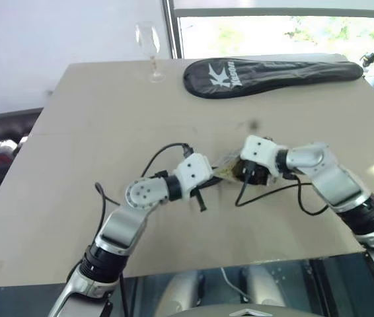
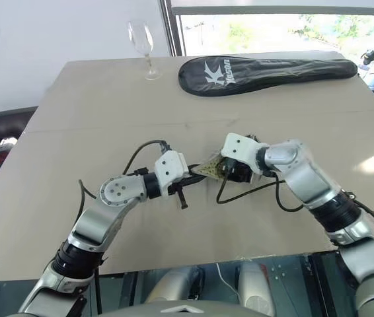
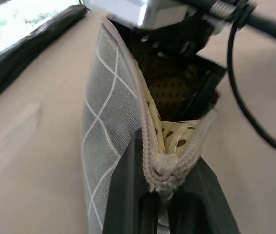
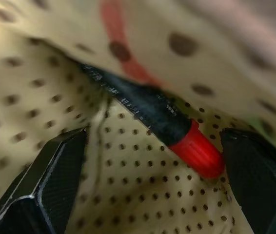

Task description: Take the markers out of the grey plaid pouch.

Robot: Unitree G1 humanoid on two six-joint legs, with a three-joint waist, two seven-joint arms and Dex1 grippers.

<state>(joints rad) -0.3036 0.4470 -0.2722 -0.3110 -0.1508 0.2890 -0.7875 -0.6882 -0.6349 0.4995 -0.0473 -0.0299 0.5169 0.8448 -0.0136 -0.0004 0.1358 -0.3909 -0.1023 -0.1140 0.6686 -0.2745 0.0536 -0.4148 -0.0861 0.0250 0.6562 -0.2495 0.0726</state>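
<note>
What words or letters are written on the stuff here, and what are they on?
"K" in big white print, on the black racket cover.
White brand word beside the K on the cover: too blurred to read for sure.
Small white print on the dark barrel of the red marker inside the pouch: too blurred to read.

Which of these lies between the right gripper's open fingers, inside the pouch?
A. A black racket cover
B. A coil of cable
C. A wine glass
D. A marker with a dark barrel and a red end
D: in the right wrist view, the right gripper has its fingers spread apart inside the pouch's dotted lining, with the dark-and-red marker lying between them.
</note>
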